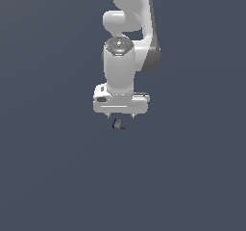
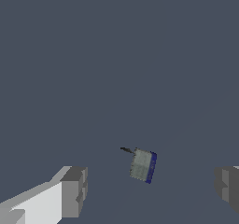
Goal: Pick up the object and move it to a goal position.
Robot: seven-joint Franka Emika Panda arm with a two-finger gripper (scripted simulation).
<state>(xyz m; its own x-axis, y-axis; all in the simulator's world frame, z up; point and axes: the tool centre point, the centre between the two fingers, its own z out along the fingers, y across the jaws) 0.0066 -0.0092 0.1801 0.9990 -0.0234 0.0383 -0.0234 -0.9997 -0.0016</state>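
The white Panda arm w/ its grey-tipped parallel gripper is seen pointing straight down over a plain dark grey-blue surface. The fingers are spread wide apart, nothing held. The small flat grey object w/ a dark blue edge is seen lying between the fingers, touching neither; in the exterior view it sits just below the fingertips, approx. centred.

My exterior view faces the arm from a distance; my wrist view looks close past the gripper; both share the object.
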